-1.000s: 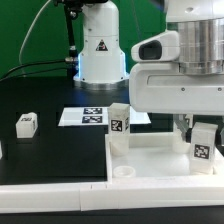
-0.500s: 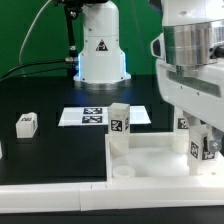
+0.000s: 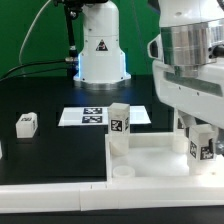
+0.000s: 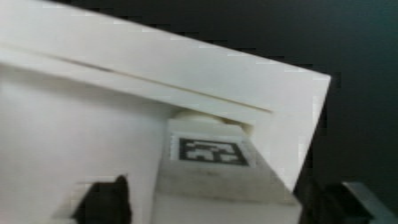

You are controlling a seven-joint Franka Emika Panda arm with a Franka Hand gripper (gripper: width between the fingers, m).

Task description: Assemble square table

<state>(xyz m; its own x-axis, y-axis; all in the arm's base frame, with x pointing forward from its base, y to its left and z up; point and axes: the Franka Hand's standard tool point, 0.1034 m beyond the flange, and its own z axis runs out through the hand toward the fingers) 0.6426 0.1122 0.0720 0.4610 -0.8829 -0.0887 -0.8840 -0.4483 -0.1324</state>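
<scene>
The white square plate (image 3: 150, 160) lies at the exterior view's right, with a round socket (image 3: 122, 172) at its near corner. One tagged leg (image 3: 119, 122) stands upright at its back corner. A second tagged leg (image 3: 200, 146) stands at the plate's right side, and my gripper (image 3: 200, 136) hangs straight over it. In the wrist view this leg (image 4: 217, 170) rises between my dark fingers (image 4: 107, 200), with a gap on each side, so the gripper (image 4: 231, 205) is open around it. The plate (image 4: 71, 110) shows pale behind the leg. A loose leg (image 3: 26, 124) lies on the black table at the left.
The marker board (image 3: 85, 116) lies flat behind the plate. A long white border rail (image 3: 50, 195) runs along the table's front. The robot's white base (image 3: 100, 50) stands at the back, with cables to its left.
My wrist has turned above the right-hand leg. The jaws have spread apart and let go of that leg, which stays standing on the plate.
</scene>
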